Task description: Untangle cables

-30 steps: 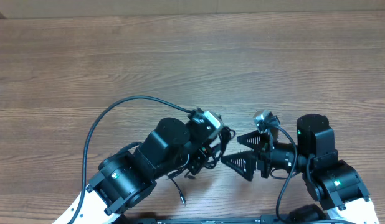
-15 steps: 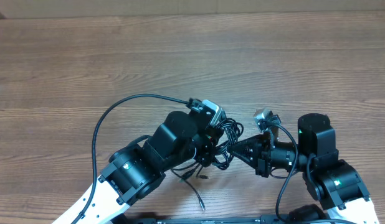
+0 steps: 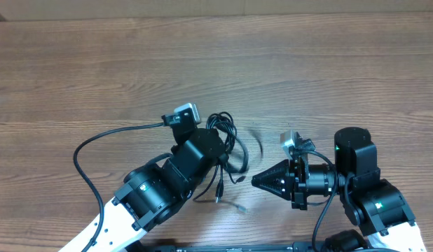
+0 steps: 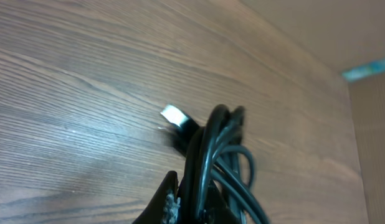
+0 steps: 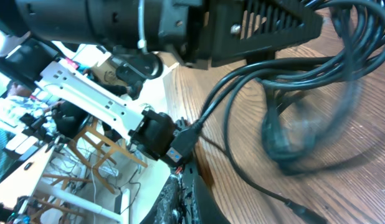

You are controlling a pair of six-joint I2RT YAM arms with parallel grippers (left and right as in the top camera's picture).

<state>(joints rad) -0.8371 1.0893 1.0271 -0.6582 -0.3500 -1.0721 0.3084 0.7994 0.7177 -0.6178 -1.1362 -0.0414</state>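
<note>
In the left wrist view, the left gripper (image 4: pixel 191 208) pinches the cables (image 4: pixel 212 149) in a bunch between its fingers, and a silver plug (image 4: pixel 174 115) juts out over the wooden table (image 4: pixel 68 93). Overhead, that bunch sits at the table's near middle with loose ends trailing nearer. The right gripper (image 3: pixel 256 180), pressed together and seemingly empty, points left just beside it. In the right wrist view, blurred loops fill the far right.

From overhead, you have the cables (image 3: pixel 229 140) bunched slightly toward 6 o'clock of the middle of the surface (image 3: pixel 216 56). The left tool (image 3: pixel 218 158) sits at their 7 o'clock, touching them. The right tool (image 3: pixel 257 181) lies at their 4 o'clock, near 2 loose ends (image 3: pixel 219 190) that trail toward 6 o'clock on the surface.
</note>
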